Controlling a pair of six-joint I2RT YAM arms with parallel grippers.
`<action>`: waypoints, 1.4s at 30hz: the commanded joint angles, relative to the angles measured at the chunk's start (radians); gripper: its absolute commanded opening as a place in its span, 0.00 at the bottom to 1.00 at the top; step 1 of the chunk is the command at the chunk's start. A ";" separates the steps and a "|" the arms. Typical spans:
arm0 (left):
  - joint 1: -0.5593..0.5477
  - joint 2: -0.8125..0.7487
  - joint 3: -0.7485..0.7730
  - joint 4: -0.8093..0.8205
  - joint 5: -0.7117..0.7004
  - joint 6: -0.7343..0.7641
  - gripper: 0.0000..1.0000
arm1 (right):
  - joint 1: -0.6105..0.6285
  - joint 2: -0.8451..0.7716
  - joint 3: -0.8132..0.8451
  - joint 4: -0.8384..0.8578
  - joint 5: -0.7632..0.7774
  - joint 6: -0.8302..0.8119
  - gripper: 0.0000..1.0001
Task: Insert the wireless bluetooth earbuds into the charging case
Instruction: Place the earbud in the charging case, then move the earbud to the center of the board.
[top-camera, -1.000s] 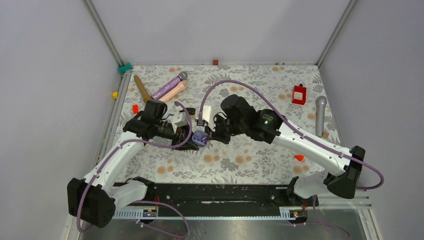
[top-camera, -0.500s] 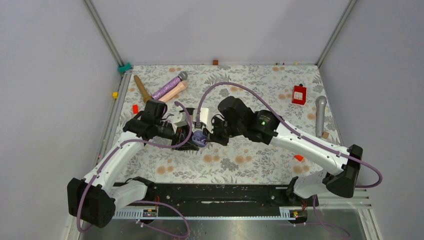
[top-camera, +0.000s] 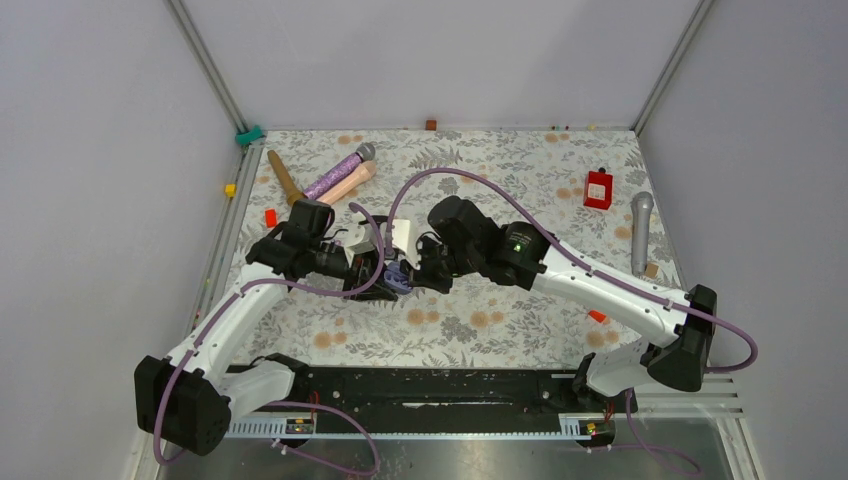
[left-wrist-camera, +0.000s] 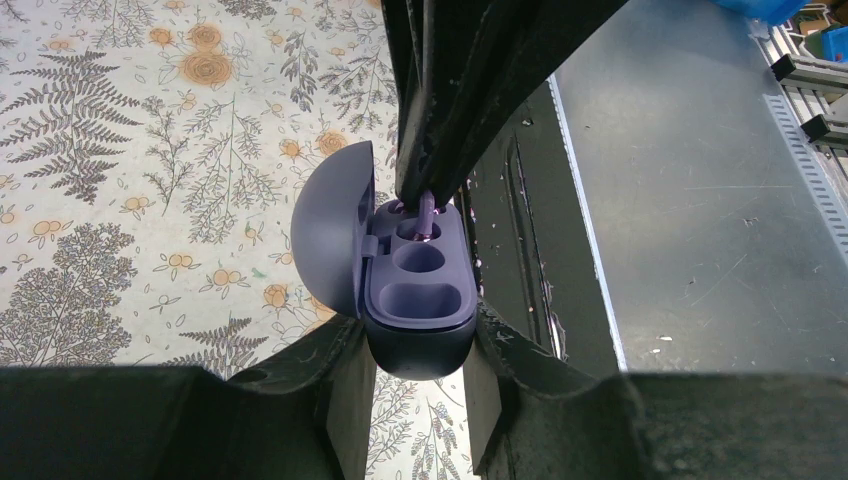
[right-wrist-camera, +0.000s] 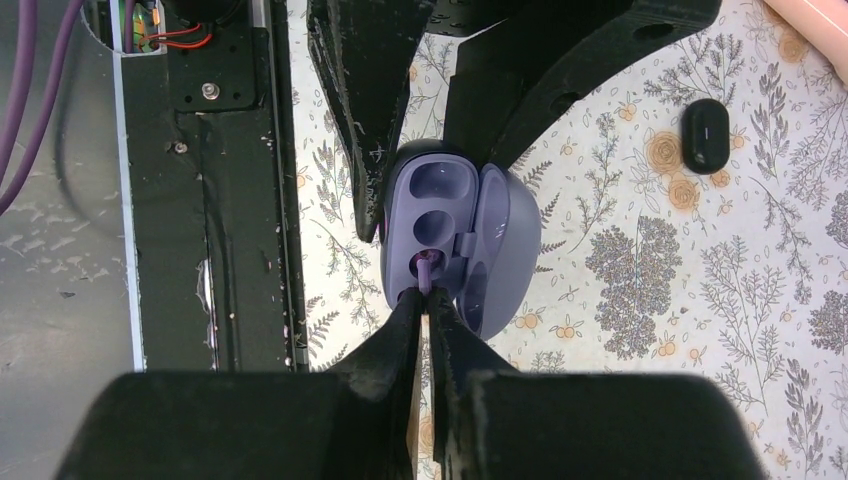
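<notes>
Right wrist: right tool (right-wrist-camera: 425, 298) pinches 1 purple earbud (right-wrist-camera: 428, 268); press it straight into the charging case (right-wrist-camera: 432, 205) your left tool (left-wrist-camera: 418, 348) clamps.

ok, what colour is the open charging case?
Muted purple-grey, the small rounded plastic charging case, lid included; shows best in the left wrist view.

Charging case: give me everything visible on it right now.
The charging case is a rounded clamshell, matte dusky-purple plastic by the look. Its lid stands open, hinged along one long side. Inside are four recesses; two look empty. The left claw clamps it from both sides, over the floral tablecloth. The right claw holds a purple earbud with its tip in a small round recess.
</notes>
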 joint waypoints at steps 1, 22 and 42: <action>-0.002 -0.010 0.017 0.021 0.052 0.030 0.00 | 0.011 -0.001 0.010 0.003 0.008 -0.003 0.13; -0.001 -0.014 0.024 0.004 0.019 0.047 0.00 | -0.049 -0.146 0.135 -0.082 0.056 0.032 0.70; 0.339 -0.214 0.101 -0.198 0.000 0.230 0.00 | -0.275 0.658 0.831 -0.085 0.173 0.233 0.87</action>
